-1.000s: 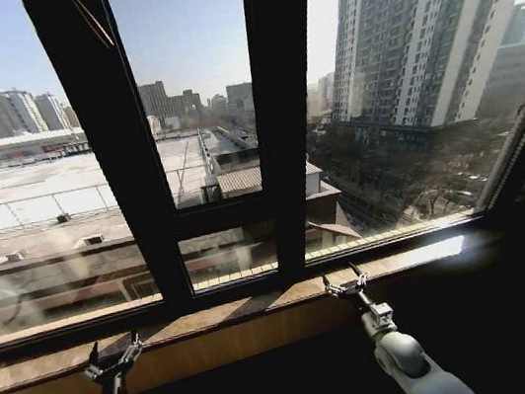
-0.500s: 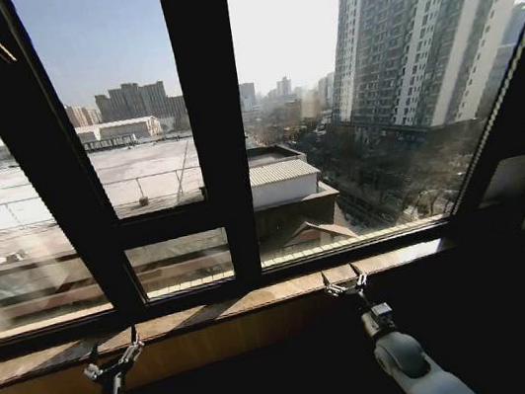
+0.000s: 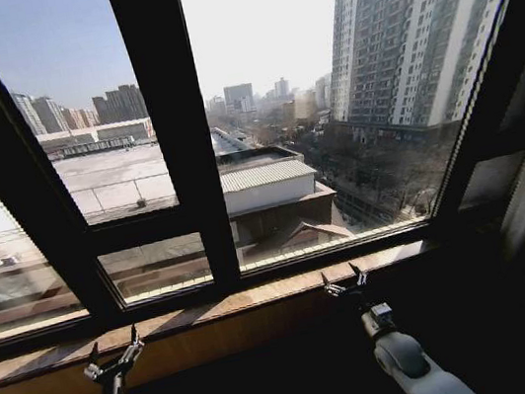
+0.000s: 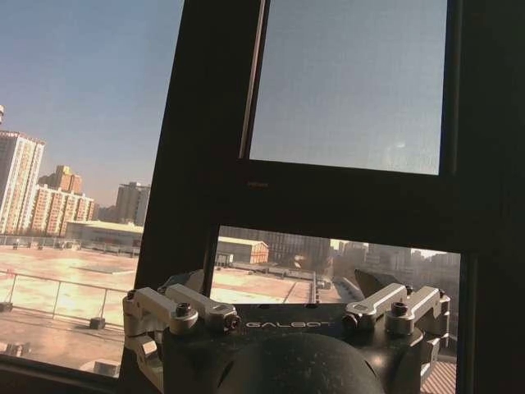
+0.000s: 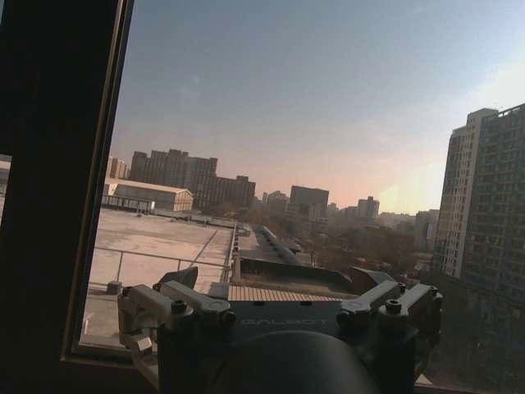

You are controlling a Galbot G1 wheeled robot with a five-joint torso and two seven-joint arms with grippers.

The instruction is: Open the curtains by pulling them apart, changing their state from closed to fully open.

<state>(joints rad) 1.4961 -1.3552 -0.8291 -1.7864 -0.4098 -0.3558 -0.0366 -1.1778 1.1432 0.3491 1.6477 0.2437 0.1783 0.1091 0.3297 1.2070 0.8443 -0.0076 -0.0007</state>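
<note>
High-rise room here, an apartment or office: a black-framed window [image 3: 178,170] above a wooden sill [image 3: 211,312], looking down on rooftops [image 3: 109,176] and a residential tower [image 3: 407,34].

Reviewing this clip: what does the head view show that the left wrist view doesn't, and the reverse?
Head view alone: both pincers, left pincer and right pincer, open and empty above the wooden sill, plus the tall apartment tower outside. Left wrist view alone: a mesh screen panel in the upper sash. Shared: the black window frame, the left pincer, and sunlit rooftops outside.
</note>
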